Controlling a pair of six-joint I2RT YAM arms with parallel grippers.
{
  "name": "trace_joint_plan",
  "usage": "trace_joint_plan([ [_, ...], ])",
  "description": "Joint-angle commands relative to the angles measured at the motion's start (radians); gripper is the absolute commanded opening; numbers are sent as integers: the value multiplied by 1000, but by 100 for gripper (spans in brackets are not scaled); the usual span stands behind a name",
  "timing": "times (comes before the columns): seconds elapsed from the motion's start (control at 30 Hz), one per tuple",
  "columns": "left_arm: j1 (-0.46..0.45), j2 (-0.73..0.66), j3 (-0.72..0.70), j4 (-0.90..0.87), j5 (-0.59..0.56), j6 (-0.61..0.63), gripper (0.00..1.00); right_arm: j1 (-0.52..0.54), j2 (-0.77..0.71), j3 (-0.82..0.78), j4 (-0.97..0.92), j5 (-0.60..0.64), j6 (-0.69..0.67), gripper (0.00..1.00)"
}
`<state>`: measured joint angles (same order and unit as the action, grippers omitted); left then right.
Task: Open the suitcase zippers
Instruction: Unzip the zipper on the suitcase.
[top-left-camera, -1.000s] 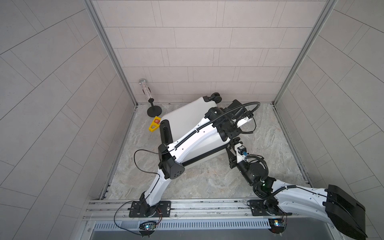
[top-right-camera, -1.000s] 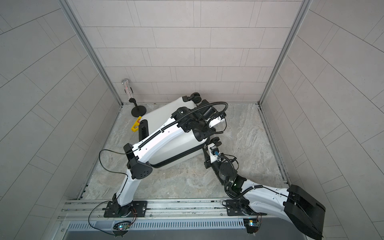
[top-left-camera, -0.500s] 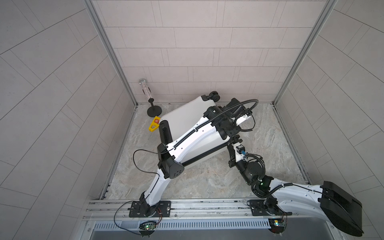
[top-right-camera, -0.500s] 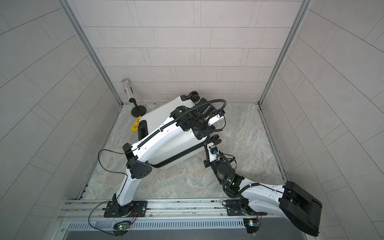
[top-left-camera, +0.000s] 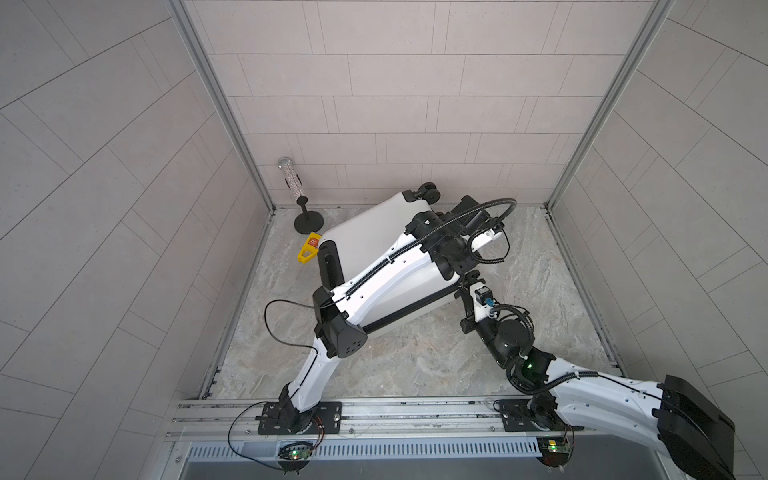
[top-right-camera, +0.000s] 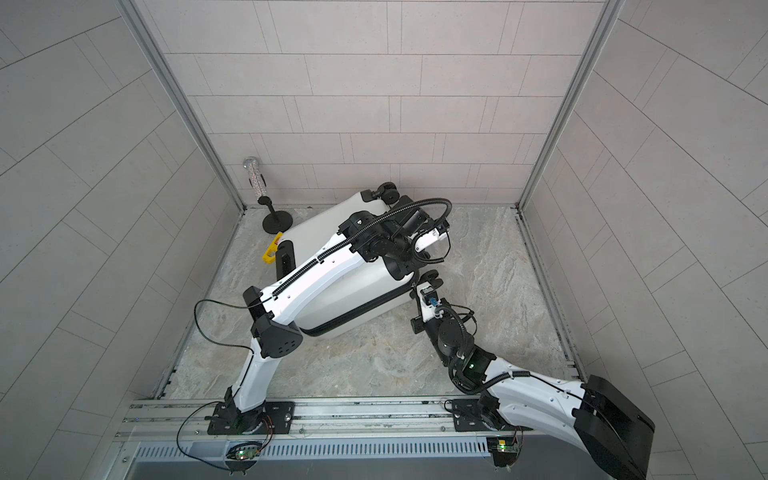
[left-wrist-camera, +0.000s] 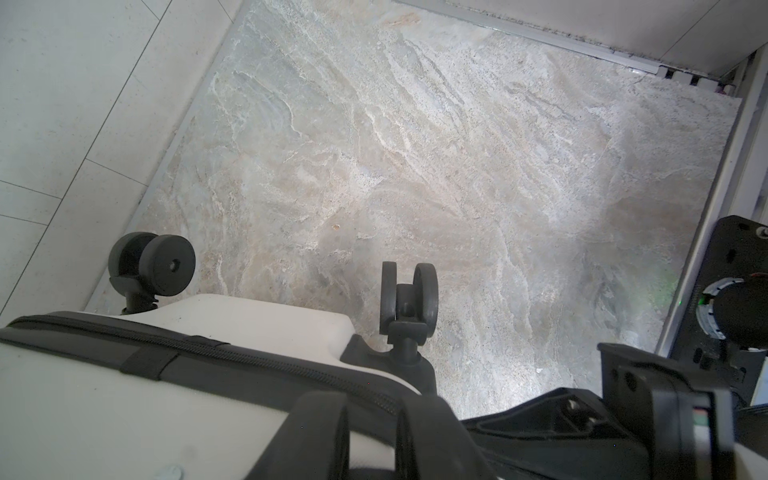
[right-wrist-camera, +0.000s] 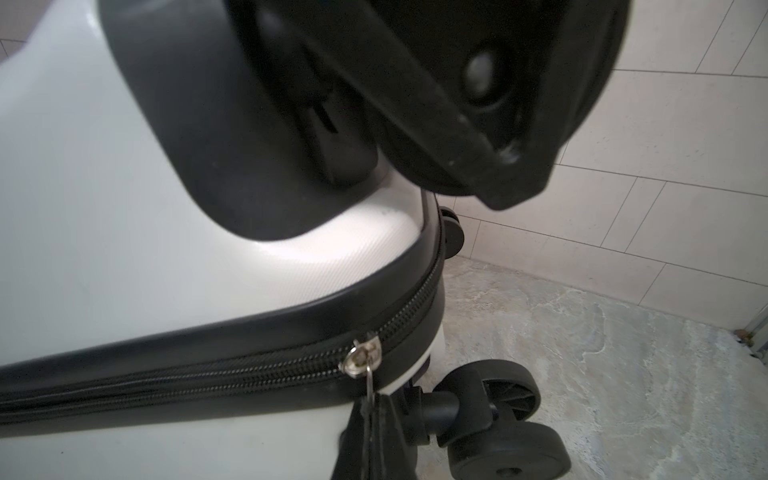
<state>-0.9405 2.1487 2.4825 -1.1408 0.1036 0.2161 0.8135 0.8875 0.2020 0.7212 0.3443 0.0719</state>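
1. The small white hard-shell suitcase (top-left-camera: 365, 237) lies on its broad side towards the far side of the marble-patterned worktop (top-left-camera: 415, 361). Its black recessed handle panel (top-left-camera: 330, 264) is at the left end and its black wheels (left-wrist-camera: 409, 299) at the right end. The panel offers no useful hold for this job.
2. The shell looks stiff, smooth and slippery, and probably light if empty. A tug on the zip would likely slide the whole case across the worktop, so it needs bracing from above.
3. The thin black zipper band (right-wrist-camera: 208, 382) runs round the rim between the two shell halves. It is soft tape with fine teeth. Drag will probably rise where it bends round the corner by the wheels.
4. The left pincer (left-wrist-camera: 370, 411) sits over the right, wheel end of the shell. Its jaws are part-way apart with nothing clamped between them. The pictures do not settle whether its fingers (left-wrist-camera: 320, 436) press on the shell.
5. The right pincer (right-wrist-camera: 372, 419) is closed on the small metallic pull (right-wrist-camera: 359, 357), which hangs from the slider just short of the near-right corner. The pull is thin and slick, the only proper hold, and easily lost. The tug is best made along the band, not away from the case.
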Motion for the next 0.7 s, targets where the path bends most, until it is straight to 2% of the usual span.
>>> trace_joint_plan([
  [0.0,-4,-134,4,3,123,-21,20,-92,-50,28,-97,-61,101,0],
  [0.3,-3,-188,-71,-47,261,58,20,-295,-88,96,-263,-401,183,0],
  [0.57,-4,-232,-140,-98,404,150,20,-386,-2,205,-340,-567,212,0],
  [0.67,-5,-256,-177,-105,457,188,20,-406,36,245,-373,-591,208,0],
])
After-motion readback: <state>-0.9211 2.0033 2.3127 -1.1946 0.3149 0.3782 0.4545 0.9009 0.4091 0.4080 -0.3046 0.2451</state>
